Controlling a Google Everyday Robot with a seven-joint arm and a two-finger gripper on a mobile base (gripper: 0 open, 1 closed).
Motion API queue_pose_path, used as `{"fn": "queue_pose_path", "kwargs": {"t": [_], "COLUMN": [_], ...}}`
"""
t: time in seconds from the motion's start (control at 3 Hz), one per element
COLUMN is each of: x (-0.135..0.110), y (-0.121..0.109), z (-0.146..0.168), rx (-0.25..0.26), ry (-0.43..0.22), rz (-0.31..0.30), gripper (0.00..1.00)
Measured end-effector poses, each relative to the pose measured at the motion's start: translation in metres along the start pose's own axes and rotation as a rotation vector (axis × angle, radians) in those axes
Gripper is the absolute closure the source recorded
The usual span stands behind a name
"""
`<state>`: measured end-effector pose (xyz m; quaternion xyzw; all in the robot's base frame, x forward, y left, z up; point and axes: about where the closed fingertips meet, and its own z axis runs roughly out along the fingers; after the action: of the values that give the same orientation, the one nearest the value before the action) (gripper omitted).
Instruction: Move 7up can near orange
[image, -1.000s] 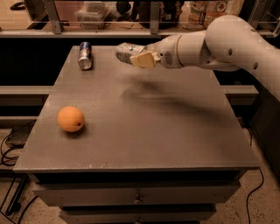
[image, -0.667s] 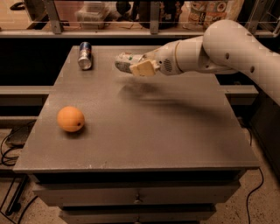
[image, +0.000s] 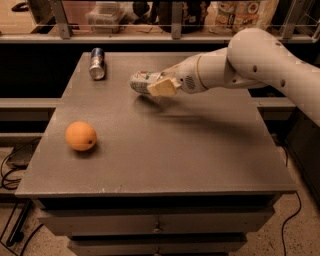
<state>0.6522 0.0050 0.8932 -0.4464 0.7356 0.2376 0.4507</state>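
The 7up can (image: 141, 82), silvery-white with green and red markings, lies sideways in my gripper (image: 156, 85), which is shut on it and holds it just above the grey table (image: 200, 150), left of centre toward the back. The white arm reaches in from the right. The orange (image: 80, 135) rests on the table at the front left, well apart from the can, down and to the left of it.
A blue-and-silver can (image: 97, 63) lies on its side at the table's back left corner. A shelf with containers (image: 105, 12) runs behind the table. Cables (image: 10, 170) lie on the floor at the left.
My gripper has lowered the 7up can toward the table. The orange and the blue-and-silver can have not moved.
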Motion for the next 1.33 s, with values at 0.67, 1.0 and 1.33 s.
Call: {"fn": "queue_pose_path", "kwargs": {"t": [0.67, 1.0, 1.33], "x": [0.004, 0.007, 0.008], "y": [0.047, 0.088, 0.113], "z": [0.012, 0.021, 0.024], "rx": [-0.140, -0.244, -0.305], "ry": [-0.034, -0.047, -0.057], "rz": [0.037, 0.065, 0.080], "gripper": [0.75, 0.51, 0.28]}}
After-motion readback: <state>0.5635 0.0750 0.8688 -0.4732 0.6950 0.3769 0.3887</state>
